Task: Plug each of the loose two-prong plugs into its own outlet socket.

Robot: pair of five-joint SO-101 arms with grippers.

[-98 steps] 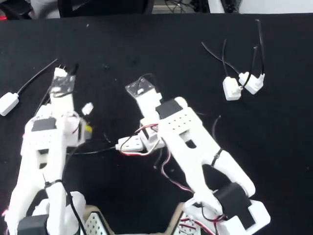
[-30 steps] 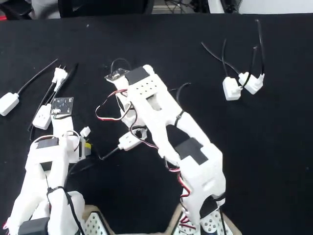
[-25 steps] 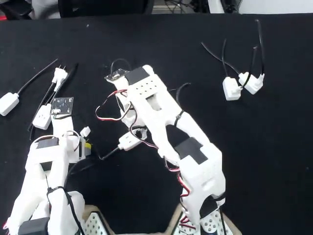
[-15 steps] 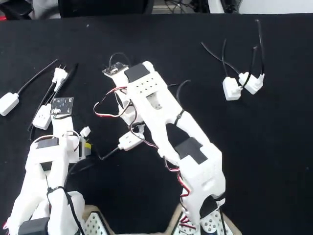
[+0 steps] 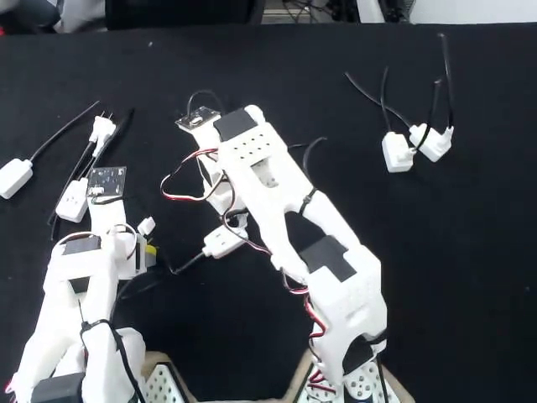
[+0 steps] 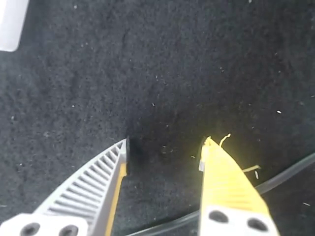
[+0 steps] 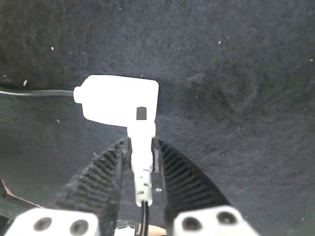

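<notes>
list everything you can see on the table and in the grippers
table: 1, black, under everything
loose plug: 1, white, prongs bare, far left
sockets: 3, white; left edge, by the left arm, centre
connector blocks: 2, white, touching, far right
held plug: 1, white, tip at a white socket, perhaps one of those three
cables: several, black
left gripper: open, over bare table
right gripper: shut on held plug
</notes>
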